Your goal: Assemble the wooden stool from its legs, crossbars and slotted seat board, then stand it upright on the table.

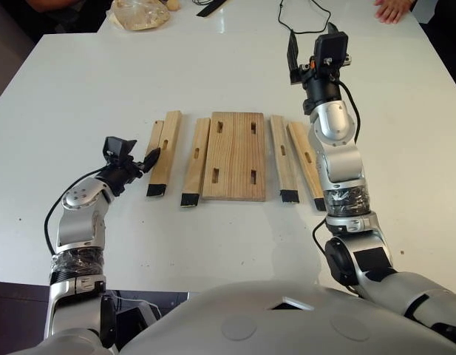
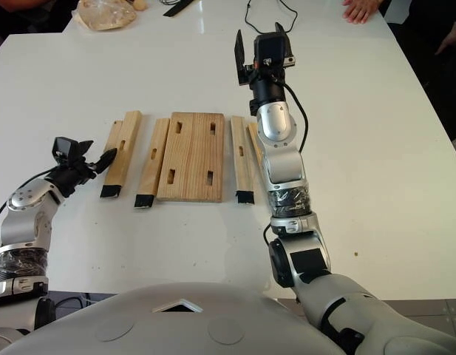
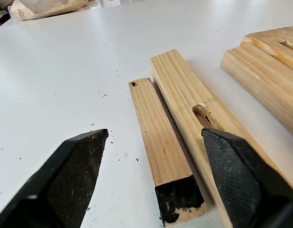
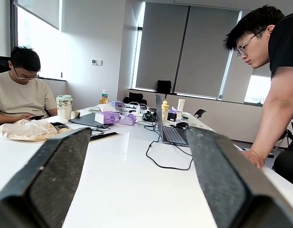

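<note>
Both grippers spread; the stool parts lie flat.
The left gripper (image 1: 145, 163) has its jaws apart around the near, black-tipped end of the leftmost crossbar (image 3: 160, 142). The right gripper (image 4: 139, 135) is open, raised over the far table (image 1: 102, 81). The slotted seat board (image 1: 233, 155) lies in the centre.

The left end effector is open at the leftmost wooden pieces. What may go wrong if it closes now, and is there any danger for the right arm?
1. The left end effector is open around the thin piece, but the wider slotted leg lies right beside it, with one pad over it. Closing may pinch both or push them askew.
2. The right end effector is open above the table, with a loose black cable ahead of it. Lowering there might snag it.
</note>
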`<state>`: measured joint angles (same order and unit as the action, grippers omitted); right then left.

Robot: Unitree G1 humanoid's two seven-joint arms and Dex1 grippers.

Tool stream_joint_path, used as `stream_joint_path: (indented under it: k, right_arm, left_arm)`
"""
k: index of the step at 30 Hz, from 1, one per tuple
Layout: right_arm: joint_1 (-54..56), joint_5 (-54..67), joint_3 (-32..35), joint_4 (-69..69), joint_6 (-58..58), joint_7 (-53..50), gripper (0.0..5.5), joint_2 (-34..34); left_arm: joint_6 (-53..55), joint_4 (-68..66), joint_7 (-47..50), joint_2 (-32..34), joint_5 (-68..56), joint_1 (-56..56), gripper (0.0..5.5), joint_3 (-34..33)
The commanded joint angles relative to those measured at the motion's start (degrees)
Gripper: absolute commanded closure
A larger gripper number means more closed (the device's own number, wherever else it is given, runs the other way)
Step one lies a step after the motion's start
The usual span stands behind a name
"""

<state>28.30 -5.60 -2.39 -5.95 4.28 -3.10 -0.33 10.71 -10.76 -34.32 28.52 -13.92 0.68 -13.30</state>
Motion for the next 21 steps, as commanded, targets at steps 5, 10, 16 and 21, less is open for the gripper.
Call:
stream_joint_path:
  k: [5,10,16,21]
  right_arm:
    - [-0.4,-0.3,0.93,-0.88,-0.87,-0.47,1.85,-0.8]
    - [-0.84,-0.26,0.7,-1.11,-1.0,-0.42,1.85,-0.77]
    - [-0.99,-0.31,0.76,-1.07,-1.0,-0.81,1.85,-0.73]
    - [-1.53,-0.18,1.02,-1.03,-1.0,-1.05,1.85,-0.87]
  left_arm:
    - [1.98,2.5,2.83,-2.31,-5.35,-0.26,1.85,-4.72]
    - [3.13,3.15,2.32,-1.19,-6.56,-1.53,1.85,-5.61]
    - [3.09,1.12,1.97,-0.28,-2.94,-3.9,1.85,-2.66]
    - [3.11,2.12,1.43,-0.33,-2.87,-5.12,1.85,-1.91]
